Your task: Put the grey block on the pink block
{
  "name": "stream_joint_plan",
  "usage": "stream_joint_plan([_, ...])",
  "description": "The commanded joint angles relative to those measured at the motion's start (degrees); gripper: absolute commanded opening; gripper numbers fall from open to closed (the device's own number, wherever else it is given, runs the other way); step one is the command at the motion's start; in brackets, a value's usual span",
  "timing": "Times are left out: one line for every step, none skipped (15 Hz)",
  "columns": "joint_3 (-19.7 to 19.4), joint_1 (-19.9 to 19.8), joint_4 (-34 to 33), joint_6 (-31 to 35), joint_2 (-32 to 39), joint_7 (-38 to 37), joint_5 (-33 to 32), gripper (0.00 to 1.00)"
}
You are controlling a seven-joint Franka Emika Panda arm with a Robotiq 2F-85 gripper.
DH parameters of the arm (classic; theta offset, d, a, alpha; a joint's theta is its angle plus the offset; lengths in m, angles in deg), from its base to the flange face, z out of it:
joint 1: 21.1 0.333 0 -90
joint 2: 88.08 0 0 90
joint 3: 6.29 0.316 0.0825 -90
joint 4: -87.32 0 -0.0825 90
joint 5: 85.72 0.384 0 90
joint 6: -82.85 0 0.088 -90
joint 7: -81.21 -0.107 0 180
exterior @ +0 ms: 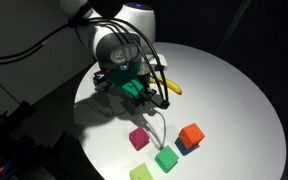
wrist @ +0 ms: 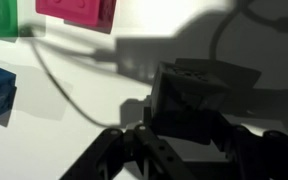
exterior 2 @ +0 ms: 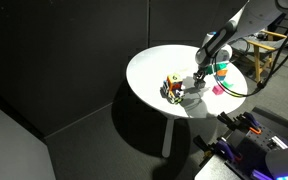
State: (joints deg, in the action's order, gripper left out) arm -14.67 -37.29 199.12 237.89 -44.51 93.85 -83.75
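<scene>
- Round table (exterior: pixel 234 90) bears all the cubes; the gripper (exterior: pixel 136 90) sits low over its far left part in an exterior view.
- Grey block (wrist: pixel 196 95) is above the table, held between the gripper's fingertips in the wrist view.
- Pink block (exterior: pixel 138 138) lies nearer the camera than the gripper, apart from it.
- Green cube (exterior: pixel 166 159) is right of and before the pink block.
- Orange-red cube (exterior: pixel 192 132) is right of the pink block, against the blue cube (exterior: pixel 183 148); on or beside, cannot tell.
- Patterned cube (exterior 2: pixel 171 88) is left of the gripper.
</scene>
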Motion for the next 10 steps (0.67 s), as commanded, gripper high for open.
stream_joint_plan([-1.4, 0.8, 4.5, -2.7, -6.3, -1.8, -2.2, 0.31])
stream_joint_plan([-1.6, 0.6, 5.6, -3.6, -7.8, -1.7, -2.3, 0.31])
stream_joint_plan([-1.8, 0.5, 6.6, -4.4, -9.3, -1.6, -2.5, 0.31])
stream_joint_plan([-2.1, 0.5, 7.5, -5.0, -10.6, -1.6, -2.6, 0.31])
stream_joint_plan([-2.4, 0.4, 8.5, -5.8, -12.1, -1.5, -2.8, 0.31])
stream_joint_plan([-2.8, 0.4, 9.6, -6.6, -13.6, -1.5, -3.1, 0.31])
stream_joint_plan([-3.2, 0.3, 10.6, -7.1, -14.9, -1.5, -3.4, 0.31])
stream_joint_plan([-3.5, 0.2, 11.3, -7.7, -16.0, -1.5, -3.5, 0.31])
stream_joint_plan([-3.9, 0.1, 12.0, -8.0, -16.9, -1.5, -3.7, 0.31])
stream_joint_plan([-4.2, -0.1, 12.5, -8.3, -17.7, -1.3, -3.9, 0.31])
